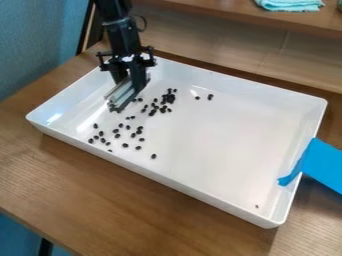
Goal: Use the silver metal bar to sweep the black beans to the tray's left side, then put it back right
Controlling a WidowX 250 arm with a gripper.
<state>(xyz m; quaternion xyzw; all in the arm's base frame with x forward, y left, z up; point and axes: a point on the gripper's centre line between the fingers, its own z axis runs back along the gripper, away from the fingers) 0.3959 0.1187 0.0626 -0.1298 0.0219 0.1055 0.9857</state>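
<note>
The black gripper (pixel 128 80) hangs over the left part of a white tray (pixel 220 107), near its back-left corner. It is shut on a grey, ridged, strip-like piece (pixel 119 95), which slants down toward the tray floor. Small black beans lie to the right and in front of it: a dense cluster (pixel 168 98) to its right and a looser scatter (pixel 127 134) nearer the tray's front-left side. Farther right, a couple of beans (pixel 210 97) lie toward the back wall. One small dark speck (pixel 257 206) is near the front-right corner.
Blue tape (pixel 322 165) runs over the tray's right wall onto the wooden table (pixel 100 185). The tray's raised walls surround the gripper's lower end. Behind stands a wooden shelf (pixel 234 17) with a folded turquoise cloth (pixel 290 4) on it. A blue wall is at the left.
</note>
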